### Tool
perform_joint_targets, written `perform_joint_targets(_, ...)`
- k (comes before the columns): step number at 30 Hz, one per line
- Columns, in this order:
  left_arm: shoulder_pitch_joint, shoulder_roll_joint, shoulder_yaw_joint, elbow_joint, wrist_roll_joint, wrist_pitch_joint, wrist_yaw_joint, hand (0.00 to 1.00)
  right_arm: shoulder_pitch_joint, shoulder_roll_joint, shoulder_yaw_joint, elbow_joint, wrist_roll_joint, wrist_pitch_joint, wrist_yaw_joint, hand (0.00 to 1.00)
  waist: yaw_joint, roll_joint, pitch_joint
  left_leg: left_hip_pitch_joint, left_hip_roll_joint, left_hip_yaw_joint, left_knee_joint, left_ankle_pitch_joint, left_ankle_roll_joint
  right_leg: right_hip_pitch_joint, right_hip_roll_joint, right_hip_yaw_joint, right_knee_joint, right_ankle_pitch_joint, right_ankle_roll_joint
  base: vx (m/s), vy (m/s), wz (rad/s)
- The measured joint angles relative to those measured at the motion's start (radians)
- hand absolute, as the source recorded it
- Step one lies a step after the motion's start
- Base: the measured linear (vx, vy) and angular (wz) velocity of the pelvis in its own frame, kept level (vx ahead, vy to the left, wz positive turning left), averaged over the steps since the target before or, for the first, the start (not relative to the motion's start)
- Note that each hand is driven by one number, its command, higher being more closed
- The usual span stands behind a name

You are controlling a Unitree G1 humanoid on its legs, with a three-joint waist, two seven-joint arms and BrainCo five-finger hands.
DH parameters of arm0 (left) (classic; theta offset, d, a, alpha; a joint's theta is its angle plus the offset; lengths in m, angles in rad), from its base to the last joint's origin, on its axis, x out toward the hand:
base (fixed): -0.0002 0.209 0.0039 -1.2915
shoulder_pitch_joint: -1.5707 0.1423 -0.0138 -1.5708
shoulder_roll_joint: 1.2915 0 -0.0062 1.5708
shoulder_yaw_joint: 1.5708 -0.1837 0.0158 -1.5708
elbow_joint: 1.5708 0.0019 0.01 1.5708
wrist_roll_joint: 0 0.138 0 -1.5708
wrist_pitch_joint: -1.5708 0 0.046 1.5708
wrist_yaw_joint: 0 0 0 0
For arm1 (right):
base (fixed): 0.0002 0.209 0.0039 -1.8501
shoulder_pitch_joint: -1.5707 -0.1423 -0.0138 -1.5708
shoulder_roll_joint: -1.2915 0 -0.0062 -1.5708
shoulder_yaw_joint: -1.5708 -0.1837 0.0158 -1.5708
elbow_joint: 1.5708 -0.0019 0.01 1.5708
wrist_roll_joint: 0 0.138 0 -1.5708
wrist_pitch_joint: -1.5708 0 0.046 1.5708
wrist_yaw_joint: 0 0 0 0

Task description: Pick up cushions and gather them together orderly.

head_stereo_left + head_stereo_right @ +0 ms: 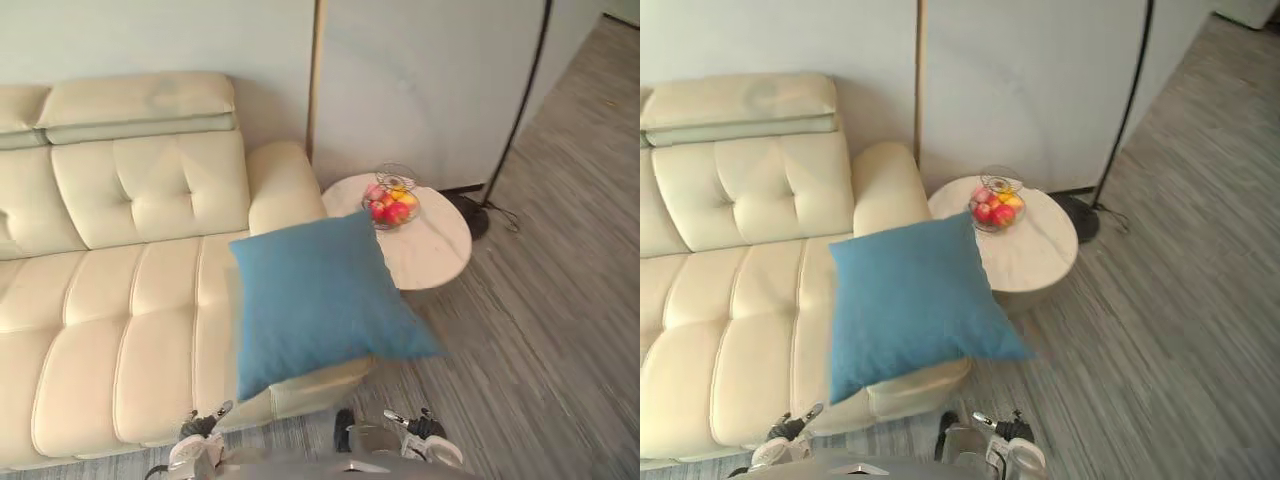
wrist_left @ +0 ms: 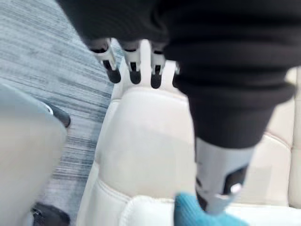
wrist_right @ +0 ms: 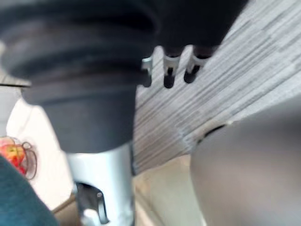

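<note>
With left hand (image 2: pixel 133 60) and right hand (image 3: pixel 169 71) relaxed and empty, the blue cushion (image 1: pixel 320 300) overhanging the sofa (image 1: pixel 120 330) wanted gripping at both edges.

The cushion (image 1: pixel 320 300) is matt blue cloth; the sofa (image 1: pixel 120 310) smooth, faintly glossy, probably leather; the side table (image 1: pixel 436 256) smooth; the basket (image 1: pixel 413 206) metal wire.

A home living room: cream sofa (image 1: pixel 120 300), fruit-topped side table (image 1: pixel 435 250), floor lamp (image 1: pixel 520 110).
</note>
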Motion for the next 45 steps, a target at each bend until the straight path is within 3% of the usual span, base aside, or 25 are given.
perform_joint_targets(3, -0.001, -0.008, 0.001, -0.006, 0.0, 0.0, 0.0, 0.0, 0.001, -0.002, 0.0, -0.003, 0.0, 0.001, 0.0, 0.0, -0.003, 0.008, -0.001, 0.002, 0.031, 0.054, -0.005, 0.036, -0.028, 0.042, 0.006, -0.041, -0.003, -0.012, -0.011, 0.23, -0.15, 0.71)
perform_joint_targets(7, -0.014, -0.007, -0.01, -0.006, 0.0, 0.0, 0.001, 0.0, 0.002, -0.001, 0.0, -0.004, 0.0, 0.003, -0.001, 0.0, 0.002, 0.011, -0.003, 0.023, 0.042, 0.162, -0.074, 0.059, -0.035, 0.049, 0.021, -0.035, -0.032, -0.012, -0.012, 0.08, -0.036, 0.11)
perform_joint_targets(14, -0.019, 0.018, -0.032, -0.005, 0.011, 0.0, 0.001, 0.0, 0.001, 0.01, 0.001, -0.003, 0.01, 0.007, -0.004, 0.0, 0.009, -0.024, 0.005, 0.059, 0.009, 0.313, -0.129, 0.067, -0.022, 0.035, 0.05, 0.115, -0.15, 0.098, 0.008, -0.08, 0.06, -0.53)
perform_joint_targets(20, -0.025, 0.034, -0.042, -0.019, -0.009, 0.0, 0.001, 0.0, 0.018, 0.024, 0.001, -0.077, 0.018, 0.018, -0.009, 0.0, 0.011, -0.044, 0.017, 0.089, -0.007, 0.413, -0.122, 0.061, -0.016, 0.035, 0.065, 0.21, -0.188, 0.146, 0.019, -0.13, 0.013, -0.5)
perform_joint_targets(23, -0.02, 0.044, -0.049, -0.039, -0.036, 0.001, 0.002, 0.0, 0.043, 0.013, -0.002, -0.215, 0.018, 0.034, -0.017, 0.0, 0.01, -0.05, 0.021, 0.088, -0.008, 0.431, -0.106, 0.05, -0.016, 0.035, 0.066, 0.23, -0.195, 0.151, 0.019, -0.1, -0.018, -0.26)
perform_joint_targets(29, -0.008, 0.107, -0.042, -0.213, -0.093, -0.005, 0.001, 0.0, 0.034, -0.133, -0.039, -0.62, 0.009, 0.018, -0.027, 0.0, 0.006, -0.062, 0.014, 0.081, -0.013, 0.434, -0.097, 0.038, -0.02, 0.035, 0.069, 0.247, -0.221, 0.175, 0.024, -0.04, -0.002, -0.07)
perform_joint_targets(33, -0.007, 0.138, 0.002, -0.286, -0.149, -0.019, 0.025, 0.0, -0.046, -0.17, -0.027, -0.661, 0.009, 0.007, -0.022, 0.0, -0.005, -0.057, 0.009, 0.069, -0.024, 0.424, -0.113, 0.058, -0.008, 0.034, 0.067, 0.254, -0.253, 0.206, 0.024, 0.04, 0.022, 0.01)
perform_joint_targets(37, -0.006, 0.143, -0.004, -0.386, -0.202, -0.033, 0.047, 0.0, -0.102, -0.191, 0.07, -0.662, 0.009, 0.006, 0.005, 0.0, -0.008, -0.053, 0.007, 0.053, -0.044, 0.376, -0.117, 0.067, 0.002, 0.035, 0.056, 0.236, -0.284, 0.223, 0.031, 0.05, 0.039, 0.18)
perform_joint_targets(45, -0.014, 0.112, -0.199, -0.458, -0.23, -0.05, 0.046, 0.0, -0.188, -0.206, 0.281, -0.662, -0.001, 0.005, 0.05, 0.0, -0.006, -0.042, 0.014, -0.031, -0.062, 0.284, -0.097, 0.071, 0.019, 0.009, 0.023, 0.207, -0.315, 0.25, 0.037, 0.0, 0.013, 0.21)
